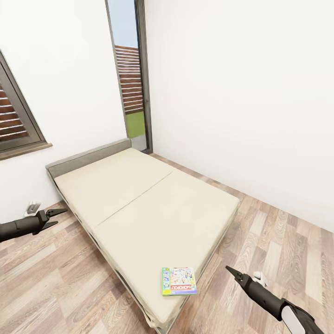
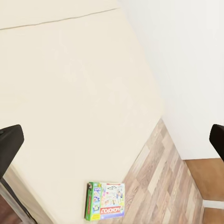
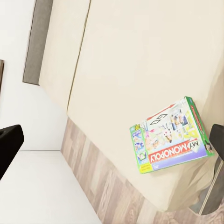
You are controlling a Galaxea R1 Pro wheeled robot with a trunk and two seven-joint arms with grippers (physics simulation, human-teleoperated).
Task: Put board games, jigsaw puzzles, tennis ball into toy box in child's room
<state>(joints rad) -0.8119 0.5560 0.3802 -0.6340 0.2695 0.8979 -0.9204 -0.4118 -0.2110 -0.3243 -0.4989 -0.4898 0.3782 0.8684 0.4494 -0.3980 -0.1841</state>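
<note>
Bed (image 1: 153, 208) sits in the room corner, headboard (image 1: 88, 157) against the far-left wall, long side running toward the camera. Monopoly board game (image 1: 179, 280) lies flat on the mattress at the near foot end, close to the near-right corner, just inside the edge. Narrow tall window (image 1: 130, 74) stands behind the bed at the corner; shuttered window (image 1: 16, 116) on the left wall. Floor (image 1: 278, 241) runs between the bed's right side and the right wall. Left gripper (image 1: 56, 218) hangs over the floor left of the bed; right gripper (image 1: 230, 270) over the floor right of the game, apart from it.
</note>
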